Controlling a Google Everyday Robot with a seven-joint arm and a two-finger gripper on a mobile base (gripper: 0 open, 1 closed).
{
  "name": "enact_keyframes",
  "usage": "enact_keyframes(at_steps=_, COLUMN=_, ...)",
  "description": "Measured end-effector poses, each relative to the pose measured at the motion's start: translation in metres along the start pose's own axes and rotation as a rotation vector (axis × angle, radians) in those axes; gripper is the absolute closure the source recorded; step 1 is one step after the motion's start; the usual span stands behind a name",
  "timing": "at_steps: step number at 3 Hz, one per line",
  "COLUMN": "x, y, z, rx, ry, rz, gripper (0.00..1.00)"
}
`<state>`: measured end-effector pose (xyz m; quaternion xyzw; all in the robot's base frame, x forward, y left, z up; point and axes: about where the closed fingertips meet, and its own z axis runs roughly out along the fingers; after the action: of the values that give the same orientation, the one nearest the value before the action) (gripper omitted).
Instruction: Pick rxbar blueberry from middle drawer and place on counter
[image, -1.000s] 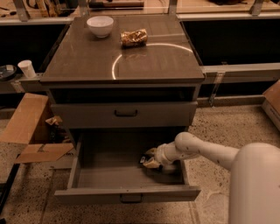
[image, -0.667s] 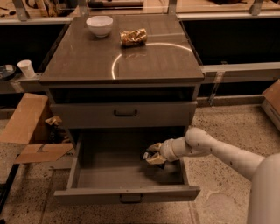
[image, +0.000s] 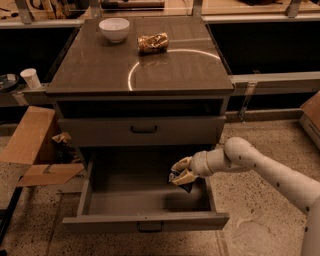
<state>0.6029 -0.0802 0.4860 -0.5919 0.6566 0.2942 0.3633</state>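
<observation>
We see one rxbar blueberry (image: 183, 184): a small, flat, dark bar, almost black, and its print is too faint to read. It sits between the two pale fingers of the gripper (image: 175, 173), which are closed narrowly on it. Part of the bar shows just below the lower finger. The gripper with the bar is above the right side of the open middle drawer (image: 145, 220), near its right wall. The bar does not touch the drawer floor.

The white arm (image: 260, 167) comes in from the right, over the right wall of the drawer. The upper drawer (image: 142, 131) is closed and lies directly above the back part of the open one. So we count two drawers with handles.

On the surface (image: 95, 70) of the cabinet stand one white bowl (image: 114, 29) and one golden-brown snack packet (image: 153, 42), near each other at the far edge. A pale ring of glare lies in front of them. To the left of the cabinet we see one paper cup (image: 31, 78) and some cardboard (image: 30, 145) on the floor.
</observation>
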Motion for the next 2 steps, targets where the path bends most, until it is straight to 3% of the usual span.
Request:
enact_keyframes(at_steps=1, x=0.0, y=0.0, z=0.0, rx=0.001, ry=0.0, rz=0.0, gripper=1.0)
enact_keyframes(at_steps=2, x=-0.036, y=0.003, z=-0.019, rx=0.011, ry=-0.033, rz=-0.086, gripper=1.0)
